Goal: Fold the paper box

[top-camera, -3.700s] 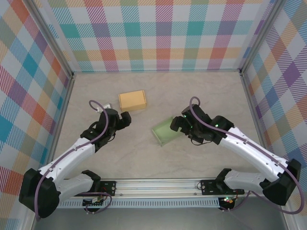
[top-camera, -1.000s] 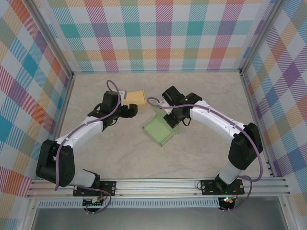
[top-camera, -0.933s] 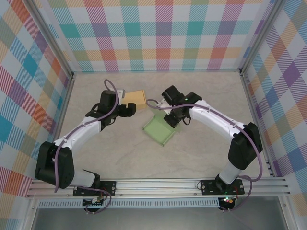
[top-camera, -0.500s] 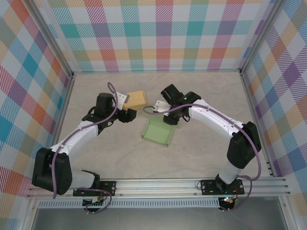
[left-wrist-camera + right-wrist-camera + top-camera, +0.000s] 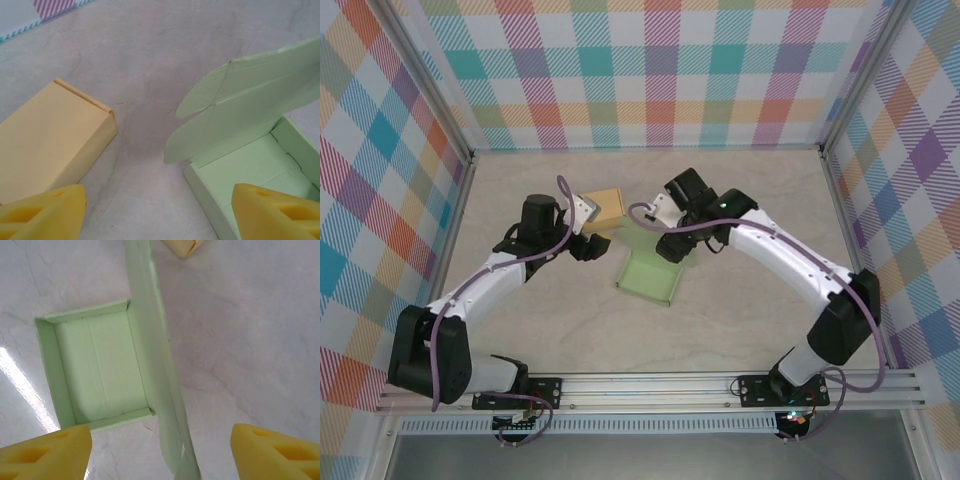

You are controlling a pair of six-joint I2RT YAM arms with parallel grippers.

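Left wrist: yellow box (image 5: 50, 140) & green box (image 5: 250, 167) both cut off.

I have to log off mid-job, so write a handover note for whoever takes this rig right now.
Left gripper: open, empty, hovering between the yellow box and the green paper box.
Right gripper: open, its fingers on either side of the raised lid, not clamping it.
Done: the green tray is formed, its walls up. The yellow box is closed.
Left to do: fold the lid down and tuck it shut.
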